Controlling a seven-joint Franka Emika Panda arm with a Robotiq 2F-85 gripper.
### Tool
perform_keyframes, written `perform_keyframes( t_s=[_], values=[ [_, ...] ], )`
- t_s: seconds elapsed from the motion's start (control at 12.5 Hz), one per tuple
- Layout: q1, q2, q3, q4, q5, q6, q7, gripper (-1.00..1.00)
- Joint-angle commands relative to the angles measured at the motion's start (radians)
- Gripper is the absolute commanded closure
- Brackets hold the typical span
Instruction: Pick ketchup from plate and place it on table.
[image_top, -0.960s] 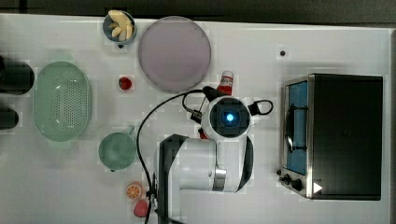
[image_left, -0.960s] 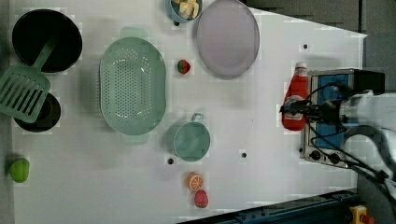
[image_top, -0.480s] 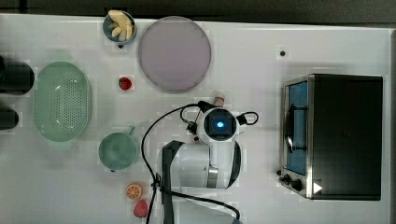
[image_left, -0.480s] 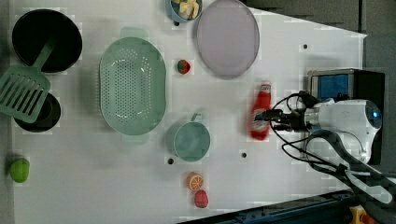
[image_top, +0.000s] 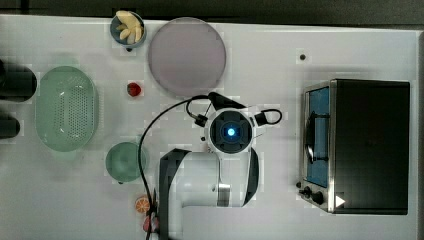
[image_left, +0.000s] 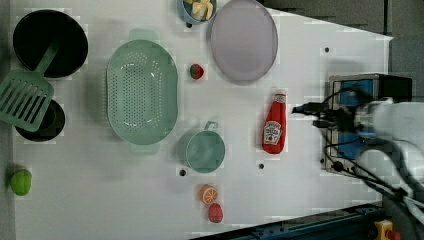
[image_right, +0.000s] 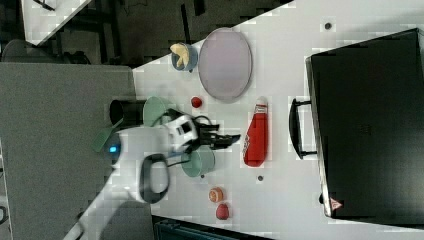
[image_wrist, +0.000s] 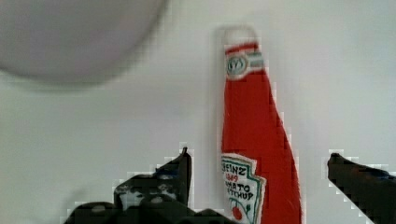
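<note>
Ketchup (image_left: 275, 124) lay flat on the white table (image_left: 300, 200), its white cap toward the plate (image_left: 243, 39) but not touching it. In the wrist view the bottle sat between the two dark fingers (image_wrist: 180, 175) of the gripper (image_wrist: 259, 179), with a gap on each side, so the gripper was spread wide and held nothing. In the left view a small green cup (image_left: 205, 150) stood to the left view's left of the bottle, and a toaster oven (image_left: 370, 85) stood on the other side.
</note>
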Motion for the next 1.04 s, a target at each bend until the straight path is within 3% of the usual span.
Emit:
perform_keyframes(
  t_s=[0.08, 0.64, 1.04],
  values=[
    [-0.004, -0.103, -0.011, 0.125, 0.004, -0.164, 0.178, -1.00],
    [-0.005, -0.160, -0.014, 0.457, 0.004, -0.585, 0.278, -1.00],
    [-0.006, -0.156, -0.015, 0.613, 0.004, -0.830, 0.305, -1.00]
  ],
)
